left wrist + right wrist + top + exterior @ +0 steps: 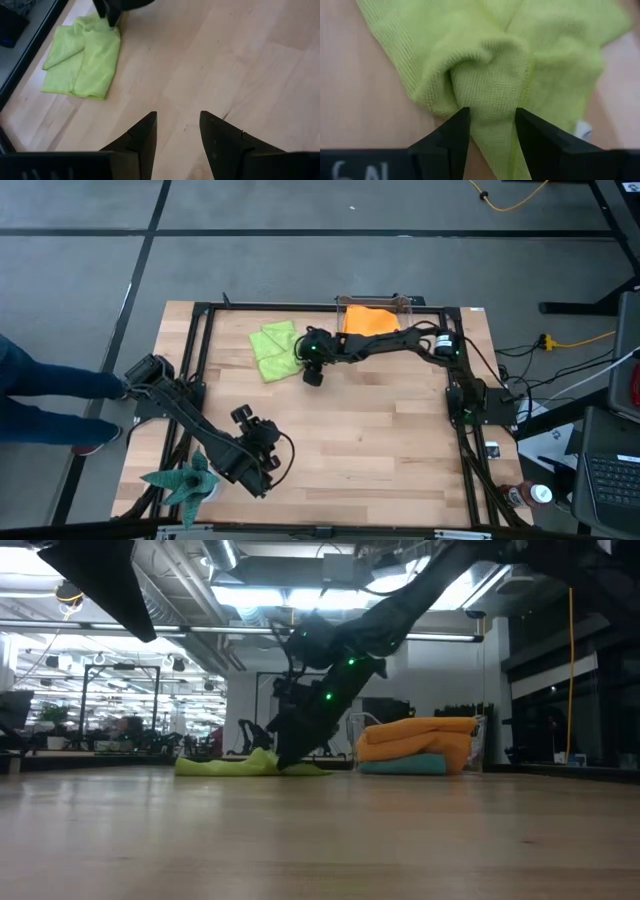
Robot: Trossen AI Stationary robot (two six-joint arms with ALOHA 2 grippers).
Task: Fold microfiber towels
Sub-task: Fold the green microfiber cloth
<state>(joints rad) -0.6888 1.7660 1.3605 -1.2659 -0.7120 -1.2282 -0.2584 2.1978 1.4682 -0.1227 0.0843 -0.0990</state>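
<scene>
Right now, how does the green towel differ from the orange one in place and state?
The green towel lies rumpled and loosely folded on the bare table; the orange towel sits folded in the clear bin at the table's far edge. The right hand is at the green towel, fingers part open; nothing touches the orange. Both are soft cloths.

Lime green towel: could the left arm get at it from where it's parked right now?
Probably yes, but not cleanly. Bare table lies between the left gripper and the lime green towel, yet the right gripper is down on the towel's near edge, fingers part open, so the arms could clash.
</scene>
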